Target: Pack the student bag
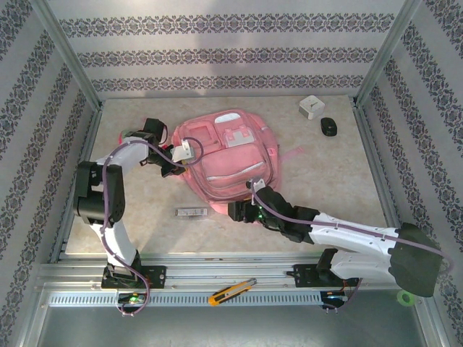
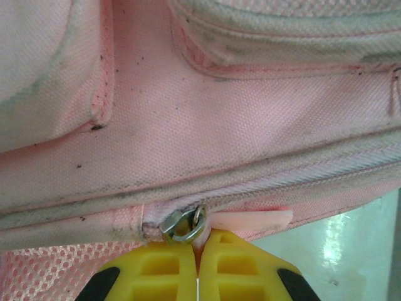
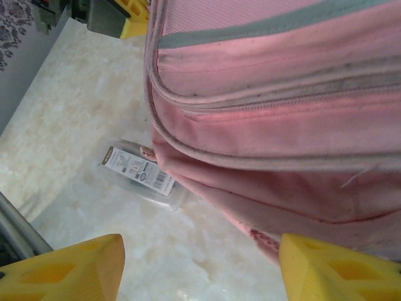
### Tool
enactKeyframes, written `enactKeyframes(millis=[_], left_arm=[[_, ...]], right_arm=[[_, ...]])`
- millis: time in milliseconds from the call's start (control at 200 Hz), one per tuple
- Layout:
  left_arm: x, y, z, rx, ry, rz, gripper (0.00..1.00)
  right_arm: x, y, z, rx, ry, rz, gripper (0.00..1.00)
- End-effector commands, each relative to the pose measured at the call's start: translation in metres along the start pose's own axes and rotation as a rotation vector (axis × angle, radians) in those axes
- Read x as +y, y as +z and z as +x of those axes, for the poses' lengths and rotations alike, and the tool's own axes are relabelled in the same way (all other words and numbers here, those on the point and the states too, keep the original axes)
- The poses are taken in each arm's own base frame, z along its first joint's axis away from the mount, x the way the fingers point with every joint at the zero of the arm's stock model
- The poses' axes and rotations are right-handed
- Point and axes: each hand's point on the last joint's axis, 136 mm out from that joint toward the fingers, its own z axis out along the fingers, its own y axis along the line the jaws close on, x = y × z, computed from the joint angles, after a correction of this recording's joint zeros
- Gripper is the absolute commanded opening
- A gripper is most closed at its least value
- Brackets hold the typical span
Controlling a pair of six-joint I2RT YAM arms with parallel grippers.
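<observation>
The student bag [image 1: 228, 155], a large pink backpack, lies flat in the middle of the table. My left gripper [image 1: 173, 163] is at its left edge. In the left wrist view its yellow fingers [image 2: 156, 269] are pressed together on the pale pink zipper pull [image 2: 250, 219], just below the metal slider [image 2: 182, 222] at the end of a zip seam. My right gripper [image 1: 235, 211] is held up at the bag's near edge. It is open, with bare table between its fingertips [image 3: 200, 276], and the right finger [image 3: 338, 269] is close to the bag's bottom corner [image 3: 282, 113].
A small clear packet with a printed label [image 1: 192, 212] [image 3: 141, 172] lies on the table beside the bag's near-left edge. A white box [image 1: 311, 107] and a black object [image 1: 330, 126] sit at the back right. A yellow box cutter [image 1: 233, 290] rests on the front rail.
</observation>
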Motion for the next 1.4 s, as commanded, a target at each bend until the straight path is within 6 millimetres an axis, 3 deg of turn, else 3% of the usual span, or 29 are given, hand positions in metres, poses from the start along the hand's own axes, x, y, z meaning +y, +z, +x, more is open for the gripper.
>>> enactKeyframes(millis=[0,185,355,680,735,974,1119,1399], left_arm=[[0.002,-0.013,-0.014,-0.041,-0.057,-0.049,0.0],[-0.009,-0.008,-0.027,-0.124,-0.169,0.012,0.01],[-0.013,0.002,-0.028,-0.136,-0.258,0.053,0.25],[-0.006,0.015,0.001,0.0,-0.279,-0.052,0.35],[-0.002,0.015,0.005,0.014,-0.287,-0.088,0.32],[-0.006,0.006,0.002,-0.006,-0.27,-0.122,0.0],[-0.018,0.002,-0.006,-0.053,-0.272,-0.106,0.0],[-0.054,0.013,-0.017,-0.039,-0.246,-0.024,0.0]], right_arm=[[-0.004,0.003,-0.002,-0.069,0.153,0.03,0.67],[-0.008,0.024,0.002,-0.104,0.265,0.023,0.66],[-0.007,0.031,-0.003,-0.12,0.245,0.046,0.65],[-0.014,0.026,-0.006,-0.151,0.241,0.062,0.64],[-0.015,0.025,-0.006,-0.152,0.24,0.063,0.63],[-0.025,0.03,0.004,-0.135,0.32,0.099,0.6],[-0.025,0.044,0.008,-0.123,0.37,0.111,0.56],[-0.025,0.063,-0.016,-0.22,0.398,0.112,0.43]])
